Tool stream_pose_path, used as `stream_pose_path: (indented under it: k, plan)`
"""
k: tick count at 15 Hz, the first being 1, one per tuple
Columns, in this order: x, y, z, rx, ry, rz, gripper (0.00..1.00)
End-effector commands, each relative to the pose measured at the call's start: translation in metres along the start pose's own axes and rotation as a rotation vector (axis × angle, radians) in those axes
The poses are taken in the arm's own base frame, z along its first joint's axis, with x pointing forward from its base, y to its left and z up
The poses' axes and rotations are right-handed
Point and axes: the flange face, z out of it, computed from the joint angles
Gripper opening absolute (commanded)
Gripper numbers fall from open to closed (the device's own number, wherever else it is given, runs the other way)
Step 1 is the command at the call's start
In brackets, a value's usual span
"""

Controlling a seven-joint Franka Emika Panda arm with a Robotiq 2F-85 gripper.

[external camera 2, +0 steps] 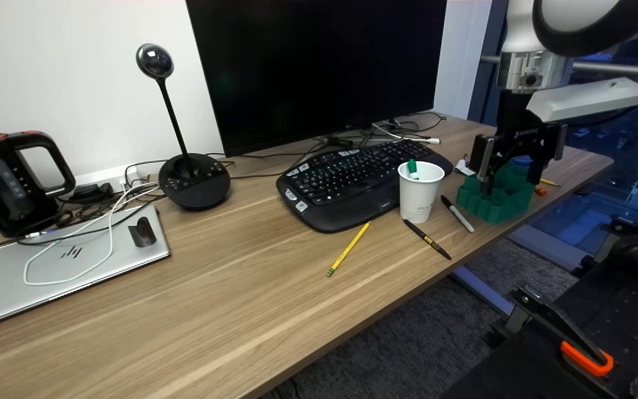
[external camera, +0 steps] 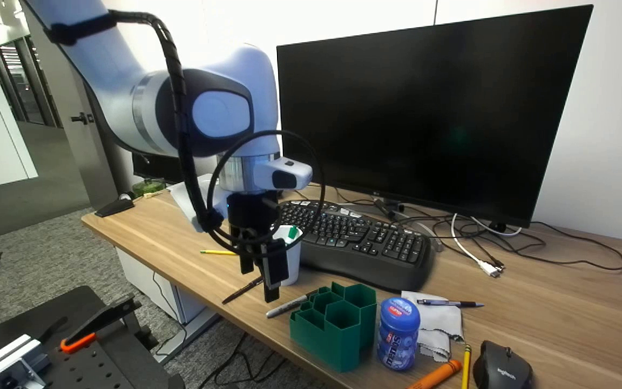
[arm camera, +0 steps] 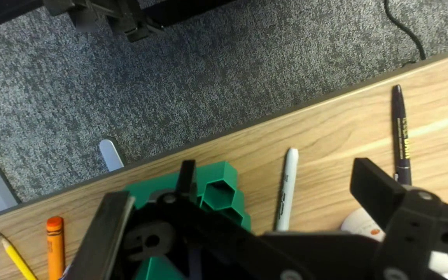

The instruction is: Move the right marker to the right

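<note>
The pincer (arm camera: 275,171) hangs spread, holding nothing; reaching for the grey marker (arm camera: 287,190) seems the step. Next, likely: descend, grip, lift it right over the holder (external camera: 322,339).

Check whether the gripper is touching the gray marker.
Apart: an exterior view shows the gray marker clear of the open gripper, with part of the green organizer between them.

Holds the pale arm (external camera: 221,114) bent, reaching in from the upper left of an exterior view. Hangs the wrist (external camera: 238,174) almost vertical below the bend. Points the black gripper (external camera 2: 510,178) downward in both exterior views. Spreads both fingers (arm camera: 375,190) well apart, showing a broad gap between them across the lower half of the wrist view.
</note>
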Motion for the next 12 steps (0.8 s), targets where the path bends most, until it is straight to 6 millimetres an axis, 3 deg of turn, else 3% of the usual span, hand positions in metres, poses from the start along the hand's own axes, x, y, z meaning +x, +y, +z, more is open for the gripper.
stream_pose_path:
  k: [1, 6, 12]
  plan:
    - [0.006, -0.019, 0.022, -0.020, -0.014, -0.008, 1.00]
    - [0.008, -0.046, 0.044, -0.026, -0.038, -0.034, 1.00]
    - [0.028, -0.058, 0.066, -0.042, -0.029, -0.027, 1.00]
